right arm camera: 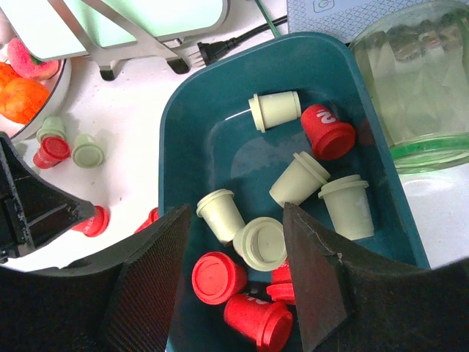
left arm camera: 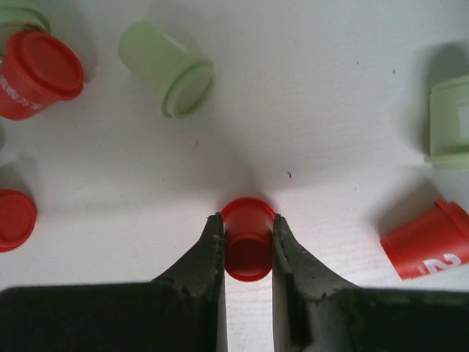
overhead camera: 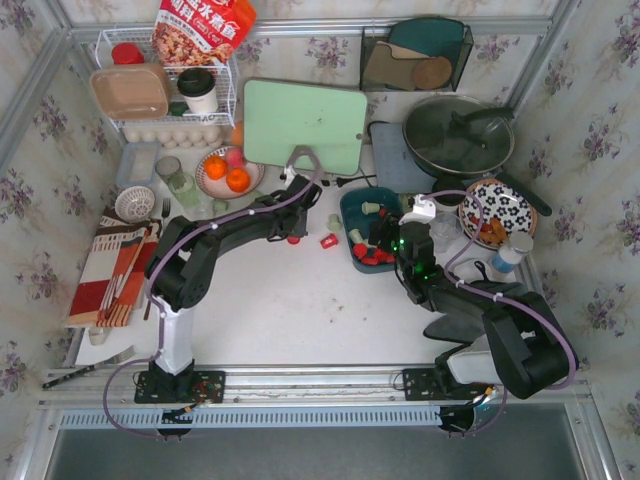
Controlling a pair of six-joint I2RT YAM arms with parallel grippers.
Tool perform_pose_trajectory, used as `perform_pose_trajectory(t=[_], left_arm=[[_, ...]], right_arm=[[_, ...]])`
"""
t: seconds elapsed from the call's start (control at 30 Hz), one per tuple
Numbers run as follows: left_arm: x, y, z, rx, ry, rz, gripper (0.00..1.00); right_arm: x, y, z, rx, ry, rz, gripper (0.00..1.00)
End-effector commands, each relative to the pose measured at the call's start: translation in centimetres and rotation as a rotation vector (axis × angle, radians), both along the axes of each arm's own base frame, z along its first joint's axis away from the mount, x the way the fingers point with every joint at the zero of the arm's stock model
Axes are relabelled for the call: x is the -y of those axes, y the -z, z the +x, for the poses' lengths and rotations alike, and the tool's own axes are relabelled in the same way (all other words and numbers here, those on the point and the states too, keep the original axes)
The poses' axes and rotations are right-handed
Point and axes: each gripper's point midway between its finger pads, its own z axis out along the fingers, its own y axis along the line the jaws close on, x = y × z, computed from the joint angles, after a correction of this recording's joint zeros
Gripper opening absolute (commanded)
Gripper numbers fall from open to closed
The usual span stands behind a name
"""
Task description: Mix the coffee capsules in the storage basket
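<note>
Bright red and pale mint-green tapered plastic coffee capsules (right arm camera: 220, 214) lie in the dark teal rounded plastic storage basket (right arm camera: 176, 147), centre frame. The surface (overhead camera: 300, 300) is white. At right, a round plate (overhead camera: 512, 196) carries black-and-white flowers; far left lies a red-striped cloth (overhead camera: 110, 265).

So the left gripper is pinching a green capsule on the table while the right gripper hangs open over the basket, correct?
No: the capsule in the left gripper is red, not green; the left wrist view shows it. The right gripper does hang open over the basket.
</note>
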Motion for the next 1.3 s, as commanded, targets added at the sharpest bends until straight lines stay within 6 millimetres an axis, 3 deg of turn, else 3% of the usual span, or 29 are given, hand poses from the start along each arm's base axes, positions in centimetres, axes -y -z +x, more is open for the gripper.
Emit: perform_pose_trajectory(t=[0.0,0.17,0.3,0.4,0.57,0.67,0.83,0.93,1.1,1.27], left_arm=[[0.8,-1.1,-1.1,-0.018,0.019,-0.069,0.14],[5.0,-5.9,-0.3,0.082,0.135,-0.286,0.14],[9.5,-10.2,0.6,0.192,0.260,-0.489,0.15],[12.3,-11.9,1.2,0.251,0.333,-0.581,0.17],[15.6,-11.4,2.0,0.269,0.386,-0.588,0.20],[17.0,-10.7,2.0,0.253,0.405,-0.597,0.28],[17.6,-8.8,2.0,0.233,0.388,-0.523,0.43],[17.3,-8.8,1.8,0.251,0.393,-0.501,0.51],[16.7,-11.0,1.1,0.302,0.430,-0.506,0.59],[13.2,-14.0,-0.3,0.399,0.363,-0.471,0.59]], right_arm=[[-0.2,-1.0,0.4,0.040,-0.005,0.008,0.61],[-0.1,-1.2,0.3,0.047,0.001,0.011,0.61],[0.2,-1.4,0.2,0.056,0.013,0.015,0.61],[0.5,-1.7,0.0,0.073,0.022,0.019,0.61],[0.6,-2.1,-0.1,0.089,0.028,0.026,0.61],[0.5,-2.1,-0.1,0.089,0.024,0.028,0.61],[0.4,-2.0,-0.1,0.088,0.018,0.030,0.61],[0.4,-2.2,-0.1,0.091,0.016,0.033,0.61],[0.3,-2.0,-0.1,0.088,0.012,0.033,0.61],[-0.6,-2.5,-0.1,0.103,-0.034,0.015,0.60]])
